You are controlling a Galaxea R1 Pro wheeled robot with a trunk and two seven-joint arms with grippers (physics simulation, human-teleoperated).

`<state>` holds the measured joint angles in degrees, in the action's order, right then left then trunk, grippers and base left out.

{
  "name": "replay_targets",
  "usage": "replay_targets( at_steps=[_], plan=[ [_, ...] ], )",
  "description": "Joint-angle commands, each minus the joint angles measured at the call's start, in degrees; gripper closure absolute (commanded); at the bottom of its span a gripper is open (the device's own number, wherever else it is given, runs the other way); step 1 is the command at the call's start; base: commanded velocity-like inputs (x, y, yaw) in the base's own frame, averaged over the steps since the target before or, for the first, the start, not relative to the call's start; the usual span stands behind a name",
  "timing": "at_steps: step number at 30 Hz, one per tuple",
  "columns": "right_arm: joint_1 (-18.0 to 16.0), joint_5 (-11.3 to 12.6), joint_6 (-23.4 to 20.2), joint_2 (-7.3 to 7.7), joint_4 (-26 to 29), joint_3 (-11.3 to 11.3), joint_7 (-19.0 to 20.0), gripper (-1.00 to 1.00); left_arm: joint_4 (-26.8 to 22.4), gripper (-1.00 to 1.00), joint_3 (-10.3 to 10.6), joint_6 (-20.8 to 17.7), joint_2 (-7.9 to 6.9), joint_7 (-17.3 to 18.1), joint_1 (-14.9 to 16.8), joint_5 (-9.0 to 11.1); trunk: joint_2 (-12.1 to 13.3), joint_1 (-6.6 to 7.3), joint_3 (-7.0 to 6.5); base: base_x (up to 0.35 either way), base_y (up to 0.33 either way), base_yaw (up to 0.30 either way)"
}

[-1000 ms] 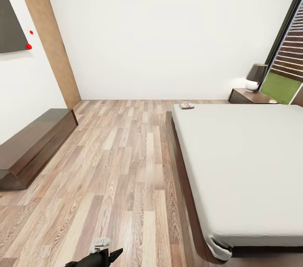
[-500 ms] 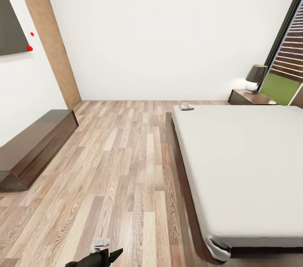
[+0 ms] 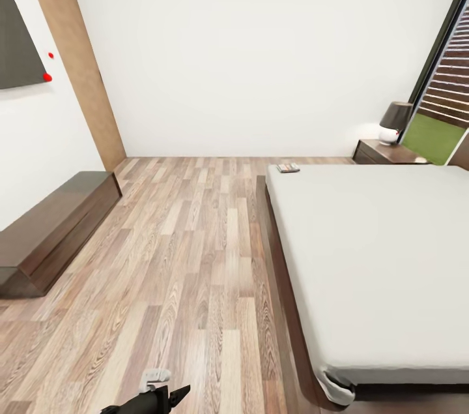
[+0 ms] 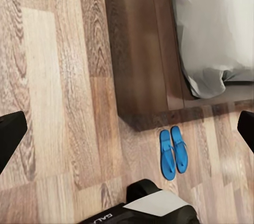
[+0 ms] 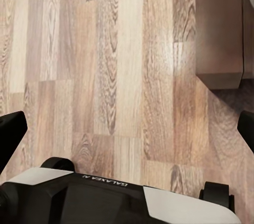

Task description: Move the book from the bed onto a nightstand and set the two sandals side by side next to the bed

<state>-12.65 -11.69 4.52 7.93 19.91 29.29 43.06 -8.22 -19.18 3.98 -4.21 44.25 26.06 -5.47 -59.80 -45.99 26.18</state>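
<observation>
The book [image 3: 288, 167] lies on the far left corner of the bed [image 3: 378, 251], on its pale mattress. Beyond that corner the dark nightstand [image 3: 383, 152] stands against the far wall, with a lamp on top. In the left wrist view the two blue sandals lie side by side on the floor, one sandal [image 4: 167, 156] touching the other [image 4: 180, 150], just off the corner of the bed's dark frame [image 4: 143, 49]. My left gripper [image 4: 127, 134] hangs open above the floor with nothing in it. Over bare planks, my right gripper [image 5: 127, 128] is open too, near a bed frame corner [image 5: 219, 28].
A long low dark cabinet [image 3: 55, 225] runs along the left wall under a dark wall panel [image 3: 16, 42]. A brown door panel [image 3: 78, 55] stands in the far left corner. The lamp [image 3: 395, 120] has a dark shade. Wood-plank floor [image 3: 189, 238] stretches between cabinet and bed. Part of my left arm [image 3: 146, 398] shows low down.
The whole head view has shifted down by a few pixels, so the camera has moved slightly. Book and bed keep their places relative to each other.
</observation>
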Motion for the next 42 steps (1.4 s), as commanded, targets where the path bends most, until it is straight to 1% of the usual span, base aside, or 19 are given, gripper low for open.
replay_targets(
  at_steps=[1, 16, 25, 42],
  plan=[
    [-0.06, -0.62, 0.40, -0.02, -0.05, 0.42, 0.26, -1.00, 0.05, -1.00, -0.36, 0.41, 0.00, 0.14, 0.04, -0.59, 0.38, 0.22, -0.13, 0.000, 0.000, 0.000],
    [-0.06, -0.62, 0.40, -0.02, -0.05, 0.42, 0.25, -1.00, 0.05, -1.00, -0.37, 0.41, 0.00, 0.14, 0.04, -0.59, 6.39, 3.52, -2.82, 0.000, 0.000, 0.000],
    [-0.03, -0.62, 0.40, -0.02, -0.05, 0.42, 0.27, -1.00, 0.05, -1.00, -0.38, 0.36, -0.01, 0.15, 0.04, -0.59, 6.39, 3.52, -2.82, 0.000, 0.000, 0.000],
    [-0.05, -0.62, 0.40, -0.02, -0.05, 0.42, 0.27, -1.00, 0.05, -1.00, -0.35, 0.32, -0.01, 0.15, 0.05, -0.59, 13.21, 7.25, -5.87, 0.000, 0.000, 0.000]
  ],
)
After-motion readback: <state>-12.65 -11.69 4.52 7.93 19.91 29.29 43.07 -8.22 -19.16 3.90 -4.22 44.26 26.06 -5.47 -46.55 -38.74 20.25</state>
